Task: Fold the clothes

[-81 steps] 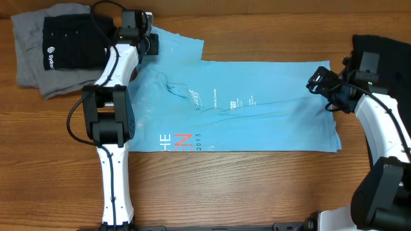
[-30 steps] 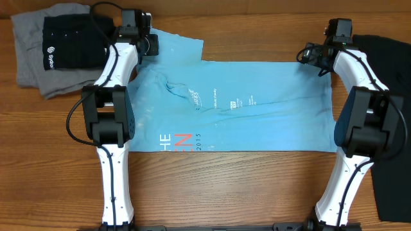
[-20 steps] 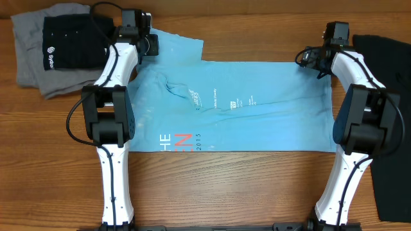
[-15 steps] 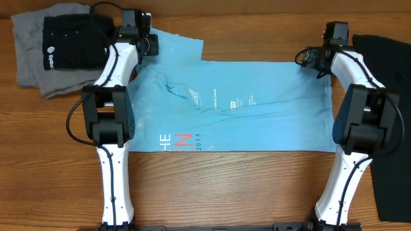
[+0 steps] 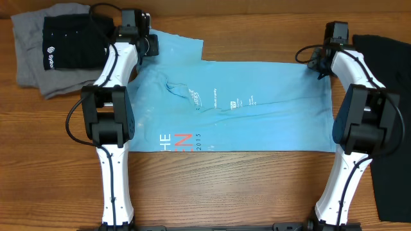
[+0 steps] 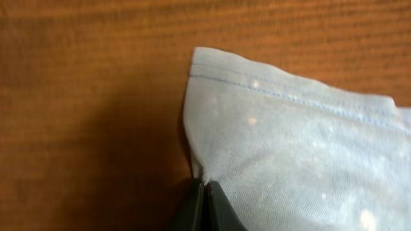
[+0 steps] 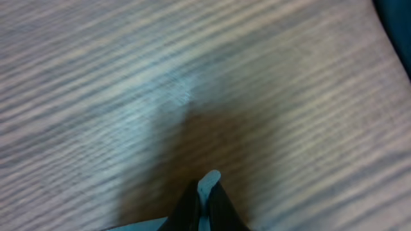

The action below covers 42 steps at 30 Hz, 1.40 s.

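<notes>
My left gripper (image 6: 204,187) has its fingers pressed together on a fold of the light blue T-shirt (image 6: 289,147), just below a stitched hem corner. My right gripper (image 7: 207,187) is also closed, pinching only a small nub of the same pale cloth. Most of the cloth is out of that blurred view.

From overhead, the T-shirt (image 5: 257,122) lies spread flat across the wooden table (image 5: 225,186). My left gripper (image 5: 149,43) is at its far left corner and my right gripper (image 5: 318,61) at its far right corner.

My left arm lies just left of the large lettering. What shows is a white "HE", a pink "N" and the small digits "2015". The small white print mid-shirt is too fine to read.

A folded black garment (image 5: 70,42) with a white logo lies on a grey garment (image 5: 29,64) at far left. Another black garment (image 5: 385,173) is cut off at the right edge.
</notes>
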Tool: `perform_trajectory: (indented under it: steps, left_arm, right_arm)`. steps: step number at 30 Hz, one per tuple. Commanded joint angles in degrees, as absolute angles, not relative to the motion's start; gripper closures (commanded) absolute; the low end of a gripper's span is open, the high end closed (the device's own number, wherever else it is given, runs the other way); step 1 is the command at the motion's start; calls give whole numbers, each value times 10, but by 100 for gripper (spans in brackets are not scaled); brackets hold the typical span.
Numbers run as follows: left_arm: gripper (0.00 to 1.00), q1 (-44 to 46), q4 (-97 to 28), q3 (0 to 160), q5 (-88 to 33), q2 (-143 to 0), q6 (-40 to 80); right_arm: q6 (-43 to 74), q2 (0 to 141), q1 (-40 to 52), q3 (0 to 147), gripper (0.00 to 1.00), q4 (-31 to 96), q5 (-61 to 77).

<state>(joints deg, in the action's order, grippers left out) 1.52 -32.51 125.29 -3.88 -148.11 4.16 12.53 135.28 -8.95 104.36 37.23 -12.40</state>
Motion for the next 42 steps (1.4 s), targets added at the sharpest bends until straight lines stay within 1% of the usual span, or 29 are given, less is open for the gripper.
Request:
perform_trajectory:
  steps: [1, 6, 7, 11, 19, 24, 27, 30, 34, 42]
  left_arm:
    - [96, 18, -355, 1257, -39, -1433, 52]
    - [96, 18, -400, 1257, -38, -1390, 52]
    - [96, 18, -418, 1257, -20, -1374, 52]
    - [96, 18, -461, 1257, 32, -1347, 52]
    - [96, 17, -583, 1257, 56, -1301, 52]
    - [96, 3, -656, 1257, 86, -1280, 76]
    - [96, -27, -723, 1257, 78, -1269, 103]
    - [96, -61, -775, 1257, 48, -1266, 105]
    - [96, -88, -817, 1257, 24, -1266, 105]
    - [96, -90, -868, 1257, -7, -1266, 77]
  right_arm:
    - [174, 1365, -99, 1061, 96, 399, -141]
    - [205, 1350, -100, 1080, 96, 445, -137]
    - [225, 1338, -102, 1089, 96, 466, -115]
    - [228, 1307, -106, 1096, 96, 487, -72]
    - [267, 1239, -109, 1096, 96, 555, -72]
    - [286, 1210, -121, 1096, 96, 606, -65]
    - [286, 1206, -135, 1096, 96, 647, -24]
    - [286, 1204, -152, 1096, 96, 684, -9]
    - [286, 1190, -161, 1096, 96, 723, 2]
    - [286, 1160, -161, 1096, 96, 795, 1]
